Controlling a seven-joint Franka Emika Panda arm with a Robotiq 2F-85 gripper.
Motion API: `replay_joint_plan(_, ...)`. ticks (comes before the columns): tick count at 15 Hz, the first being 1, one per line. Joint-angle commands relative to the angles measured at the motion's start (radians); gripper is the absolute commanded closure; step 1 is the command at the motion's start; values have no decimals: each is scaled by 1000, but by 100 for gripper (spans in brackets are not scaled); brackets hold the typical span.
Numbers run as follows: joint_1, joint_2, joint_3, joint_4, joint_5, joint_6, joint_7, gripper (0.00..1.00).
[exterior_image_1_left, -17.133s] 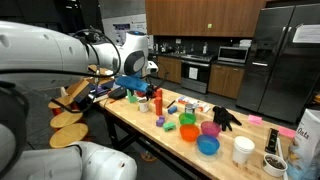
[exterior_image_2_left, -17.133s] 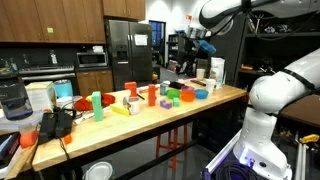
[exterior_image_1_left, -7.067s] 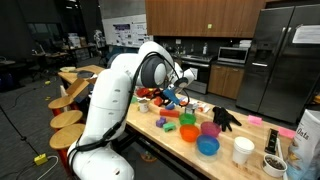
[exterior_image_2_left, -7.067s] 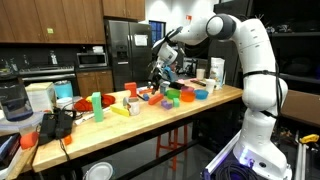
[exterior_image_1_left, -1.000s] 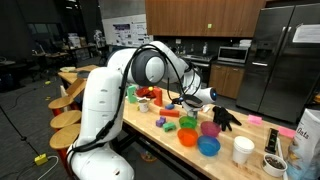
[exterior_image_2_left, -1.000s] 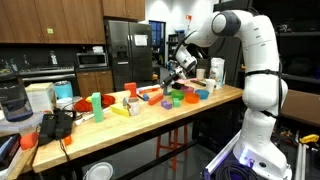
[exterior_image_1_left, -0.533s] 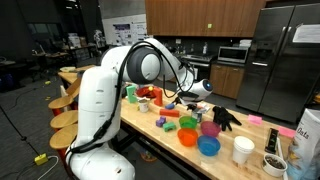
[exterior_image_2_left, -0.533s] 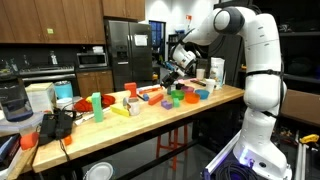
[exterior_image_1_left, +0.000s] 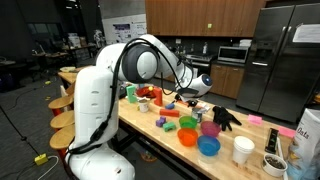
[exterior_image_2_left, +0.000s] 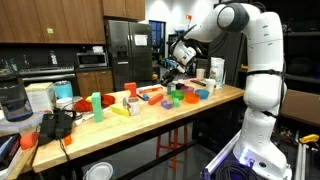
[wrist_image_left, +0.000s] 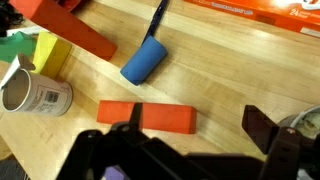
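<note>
My gripper (wrist_image_left: 200, 140) hangs open above the wooden table (wrist_image_left: 230, 75), with the end of a flat orange block between its dark fingers (wrist_image_left: 270, 135). Just beside the left finger lies the rest of the block (wrist_image_left: 145, 117). Farther off is a blue cylinder on a black handle (wrist_image_left: 145, 60). A white can (wrist_image_left: 35, 93) stands upright at the left, near a yellow block (wrist_image_left: 50, 52) and an orange wedge (wrist_image_left: 72, 30). In both exterior views the gripper (exterior_image_1_left: 192, 88) (exterior_image_2_left: 172, 68) hovers over the cluttered middle of the table, holding nothing.
An orange box (wrist_image_left: 260, 10) lies along the far edge. On the table stand an orange bowl (exterior_image_1_left: 188, 133), a blue bowl (exterior_image_1_left: 208, 146), a pink cup (exterior_image_1_left: 210, 128), a black glove (exterior_image_1_left: 225, 118) and a white cup (exterior_image_1_left: 243, 150). A green block (exterior_image_2_left: 96, 100) stands toward one end.
The gripper has come down and moved toward the glove end of the table. It stays open and empty.
</note>
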Motion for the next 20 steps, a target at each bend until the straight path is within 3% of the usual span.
replay_joint_plan(1, -9, -38, 14, -45, -17, 81, 38, 0)
replay_joint_plan(4, 9, -101, -3, -124, -91, 229, 125, 0)
replay_joint_plan(7, 14, -171, -11, -212, -243, 369, 263, 0)
replay_joint_plan(11, -15, -240, 8, -272, -410, 424, 364, 0)
replay_joint_plan(12, -26, -245, 19, -264, -382, 407, 322, 0)
replay_joint_plan(17, -20, -111, 34, -105, 67, 283, -80, 0)
replay_joint_plan(20, -48, -44, 49, -61, 145, 209, -152, 0)
